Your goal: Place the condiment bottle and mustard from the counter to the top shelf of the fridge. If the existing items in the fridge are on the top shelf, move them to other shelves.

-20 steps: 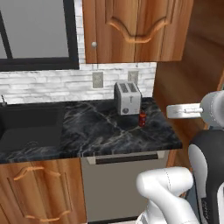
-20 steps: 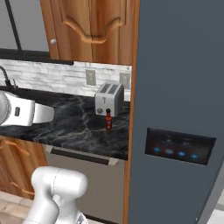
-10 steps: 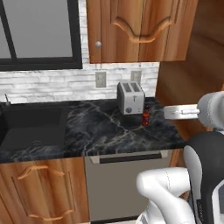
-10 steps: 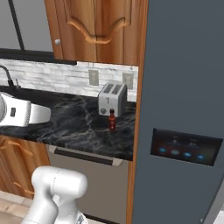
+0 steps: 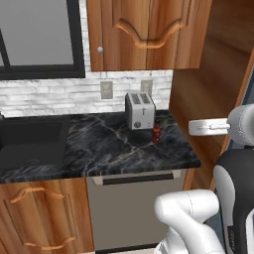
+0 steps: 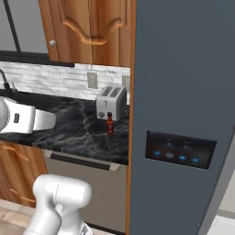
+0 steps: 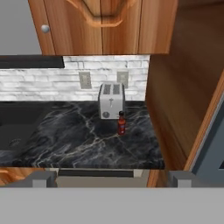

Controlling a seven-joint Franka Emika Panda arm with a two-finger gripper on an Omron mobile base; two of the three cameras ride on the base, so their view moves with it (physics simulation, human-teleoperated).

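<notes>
Tool is spread wide with nothing between the tips: the two grey fingertips sit far apart at the bottom of the hand view, well short of the bench. The white arm reaches in from the right in the left base view, level and above the bench's right end.

Below the bench front: grey dishwasher panel with a dark handle bar, wooden cabinet door to its left.

Bench is black marble with white veins. Dark sink basin is set into its left part.

Sauce bottle, small, dark red, black cap, stands upright on the bench toward the right end, just in front of the toaster and slightly to its right. Can't tell whether they touch; in the right base view the bottle overlaps the toaster's front lower corner.

Toaster, silver, two slots, sits at the back of the bench against the white brick backsplash. Two wall outlets are on the brick behind it.

Fridge, dark blue-grey, stands right of the bench, open at the right, black touch panel lit with small blue icons. A wood side panel separates it from the bench.

Above: wooden wall cabinets with a round knob, dark-framed window to the left.
</notes>
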